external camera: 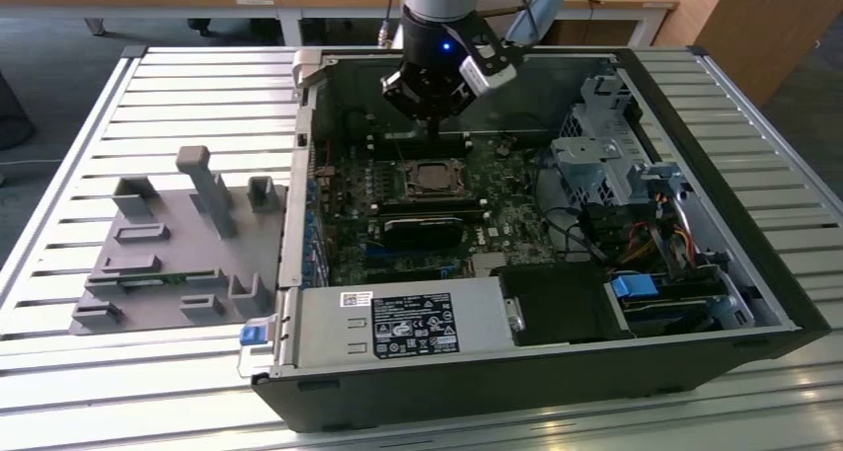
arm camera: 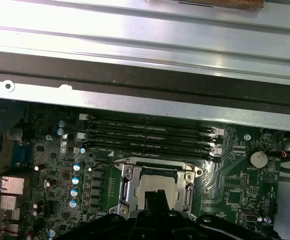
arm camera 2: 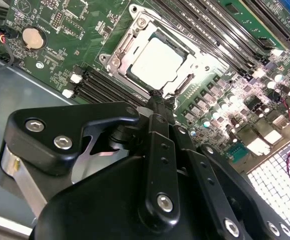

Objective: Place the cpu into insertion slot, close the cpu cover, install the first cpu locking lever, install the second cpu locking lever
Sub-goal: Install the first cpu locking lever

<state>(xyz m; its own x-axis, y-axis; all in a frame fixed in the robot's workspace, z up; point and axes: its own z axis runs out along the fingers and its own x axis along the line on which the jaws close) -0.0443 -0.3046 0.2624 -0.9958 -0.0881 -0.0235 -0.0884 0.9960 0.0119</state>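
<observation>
Gripper [external camera: 431, 127] hangs low inside an open computer case [external camera: 527, 387] on a slatted metal table [external camera: 132, 382], its tip over the far edge of the processor socket. In the second wrist view the fingers [arm camera 2: 161, 102] are drawn together into one narrow black point with nothing between them, and that point sits right at the edge of the cpu cover [arm camera 2: 115, 50] – whether it touches the metal cannot be told.

The cpu [arm camera 2: 157, 62] already lies flat in the insertion slot [arm camera: 157, 172], its dull silver top showing through the cover's square window. The cover lies down around the chip. A thin wire lever [arm camera: 104, 164] runs past one corner of the frame in the first wrist view; whether it is latched cannot be told.

Four black memory slots [arm camera: 150, 132] lie just beyond the socket on the green circuit board [arm camera 2: 59, 55], between it and the case's far wall, and a coin battery [arm camera 2: 30, 37] sits well apart on the same board. A silver power supply [external camera: 409, 323] fills the near side of the case. On the exterior view's left, outside the case, a grey plastic fixture [external camera: 185, 244] rests on the table.
</observation>
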